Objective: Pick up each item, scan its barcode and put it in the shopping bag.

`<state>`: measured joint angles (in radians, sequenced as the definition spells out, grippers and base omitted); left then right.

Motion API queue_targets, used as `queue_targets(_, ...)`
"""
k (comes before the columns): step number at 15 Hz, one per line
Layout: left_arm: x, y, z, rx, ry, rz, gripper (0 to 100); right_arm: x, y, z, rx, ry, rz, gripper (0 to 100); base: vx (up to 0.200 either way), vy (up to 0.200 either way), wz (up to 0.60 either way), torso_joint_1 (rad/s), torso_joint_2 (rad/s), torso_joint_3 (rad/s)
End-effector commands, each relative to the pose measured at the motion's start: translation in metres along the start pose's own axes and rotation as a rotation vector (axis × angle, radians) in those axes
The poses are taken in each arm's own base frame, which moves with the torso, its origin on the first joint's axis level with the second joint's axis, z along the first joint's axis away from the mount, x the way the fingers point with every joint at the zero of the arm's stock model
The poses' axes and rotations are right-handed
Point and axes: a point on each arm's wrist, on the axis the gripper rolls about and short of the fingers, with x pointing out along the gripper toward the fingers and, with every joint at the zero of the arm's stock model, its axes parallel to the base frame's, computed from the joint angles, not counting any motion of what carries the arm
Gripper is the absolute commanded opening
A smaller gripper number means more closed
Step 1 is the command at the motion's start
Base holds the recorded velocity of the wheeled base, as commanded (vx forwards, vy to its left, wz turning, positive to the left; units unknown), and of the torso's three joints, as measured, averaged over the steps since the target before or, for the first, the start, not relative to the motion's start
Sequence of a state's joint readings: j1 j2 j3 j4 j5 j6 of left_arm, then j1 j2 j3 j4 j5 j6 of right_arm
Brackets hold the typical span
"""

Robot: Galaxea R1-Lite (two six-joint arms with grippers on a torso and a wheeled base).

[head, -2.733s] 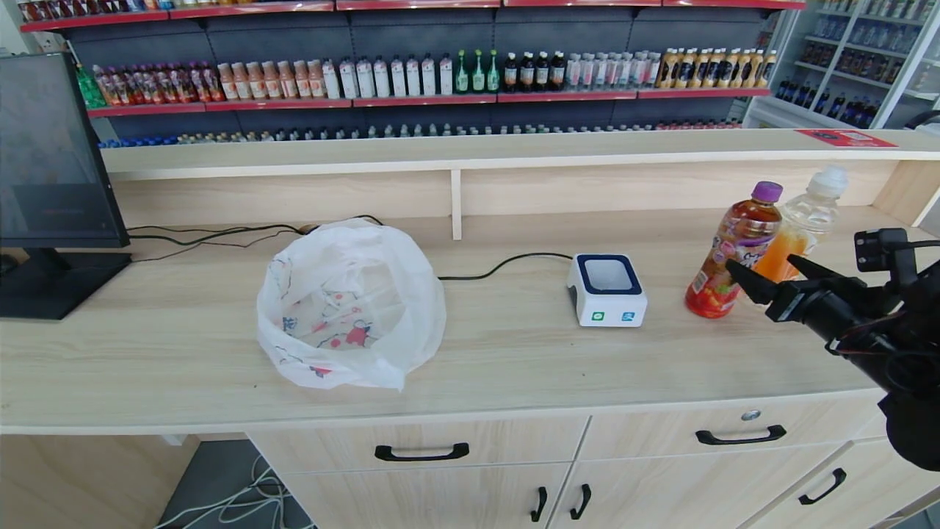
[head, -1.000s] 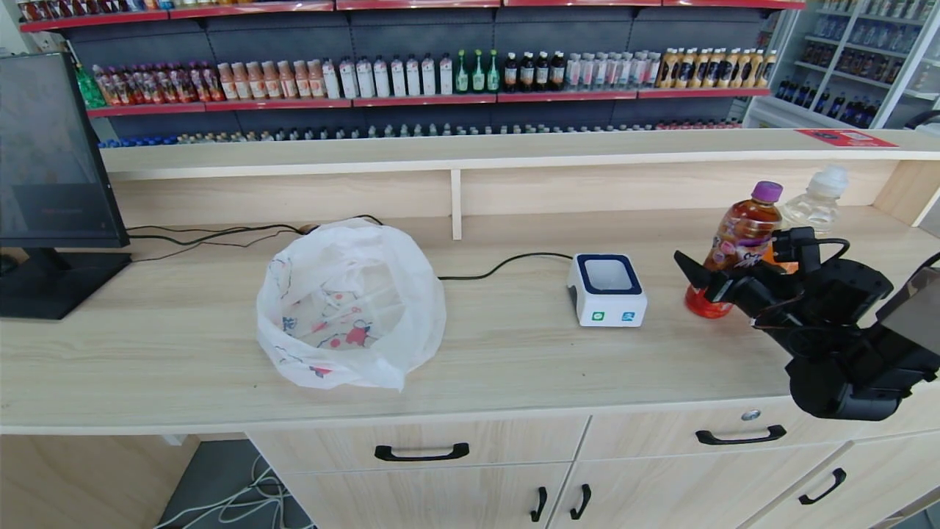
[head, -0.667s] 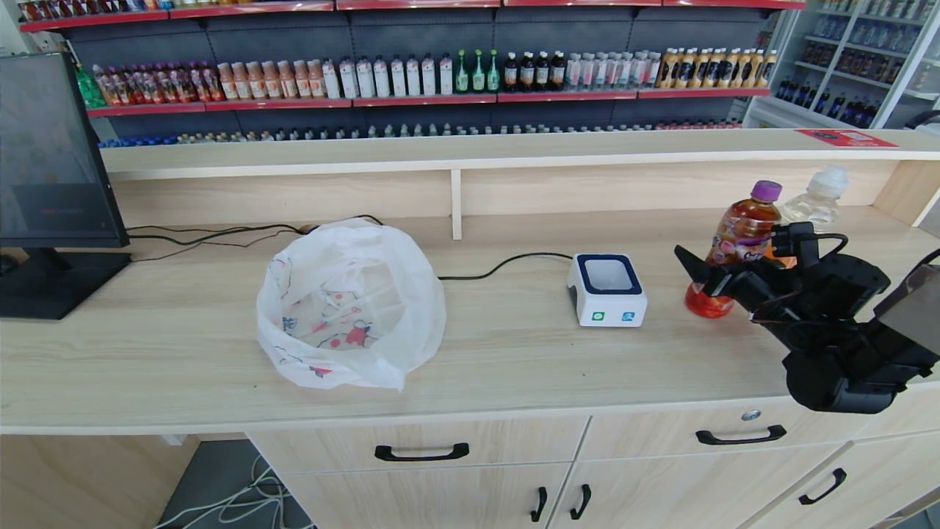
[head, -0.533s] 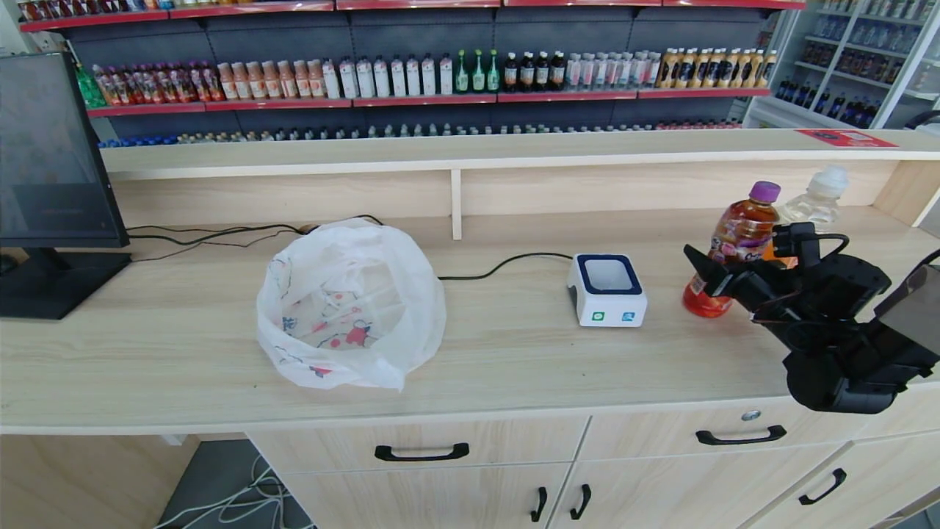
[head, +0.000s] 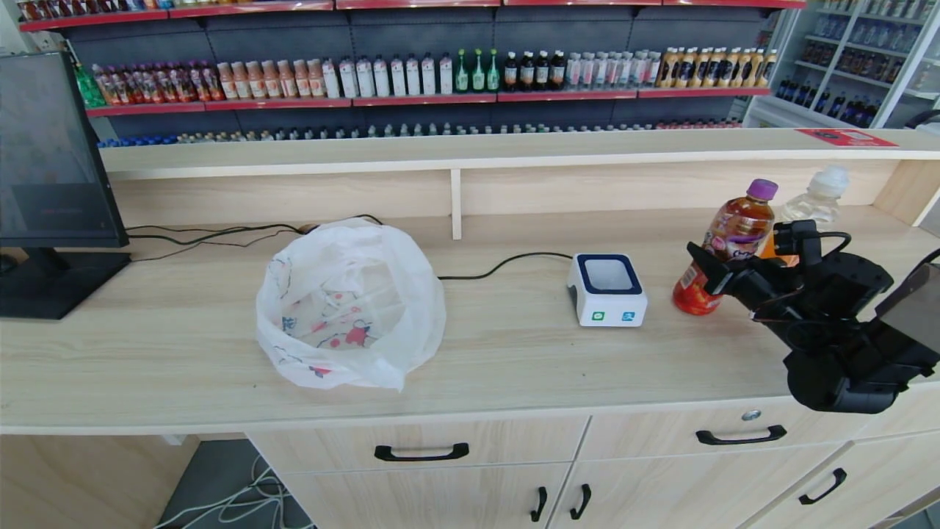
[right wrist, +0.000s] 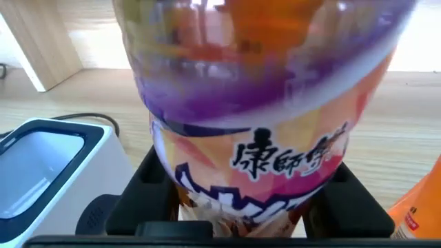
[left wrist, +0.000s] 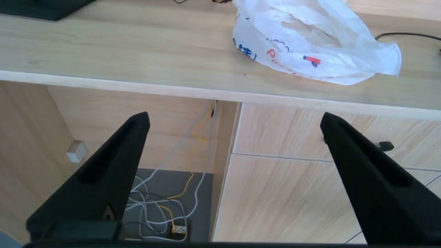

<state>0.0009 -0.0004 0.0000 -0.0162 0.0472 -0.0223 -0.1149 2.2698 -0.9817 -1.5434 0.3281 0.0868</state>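
The right gripper is pinching the plastic drink bottle with a purple cap and red-orange label, its 2 black fingers pressed against the sides of the bottle's lower body, as the right wrist view shows close up. The bottle is at the right end of the light wooden counter and stands tilted, with the cap leaning to the right and far side and the base swung left toward the white box-shaped barcode scanner with a dark blue rimmed window. Whether the base touches the counter cannot be told. Just behind the gripper, on the far right, stands 1 clear plastic bottle with a white cap and orange drink, partly hidden by the arm. The scanner lies near the bottle on its left, with bare counter between them, and a black cable runs from it to the left. Farther left sits the white plastic shopping bag with red and blue print, mouth open upward. A black monitor stands at the far left. The left gripper has its 2 fingers spread wide, holds nothing, and hangs below the counter's near edge.
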Motion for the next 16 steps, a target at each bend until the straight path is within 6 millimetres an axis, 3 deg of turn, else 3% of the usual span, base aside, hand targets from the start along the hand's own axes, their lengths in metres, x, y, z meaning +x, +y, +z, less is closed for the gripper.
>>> queue_targets(1, 0.0, 0.0, 0.0, -0.001, 0.0, 0.001, 100, -0.002, 0.004, 0.019, 0.001, -0.038, 0.007, 0, 0.0, 0.0, 0.0, 0.0, 0.0, 0.0)
queue_targets(4, 0.0, 0.0, 0.0, 0.001, 0.0, 0.001, 100, -0.02, 0.014, 0.036, 0.029, -0.026, 0.018, 0, 0.0, 0.0, 0.0, 0.0, 0.0, 0.0)
queue_targets(7, 0.0, 0.0, 0.0, 0.002, 0.0, 0.001, 100, -0.054, 0.031, 0.061, 0.039, -0.014, 0.029, 0, 0.0, 0.0, 0.0, 0.0, 0.0, 0.0)
queue_targets(12, 0.0, 0.0, 0.0, 0.002, 0.0, 0.001, 100, -0.122, 0.073, 0.107, 0.068, -0.038, 0.103, 0, 0.0, 0.0, 0.0, 0.0, 0.0, 0.0)
queue_targets(16, 0.0, 0.0, 0.0, 0.002, 0.0, 0.001, 100, -0.188, 0.098, 0.108, 0.077, 0.029, 0.14, 0, 0.0, 0.0, 0.0, 0.0, 0.0, 0.0)
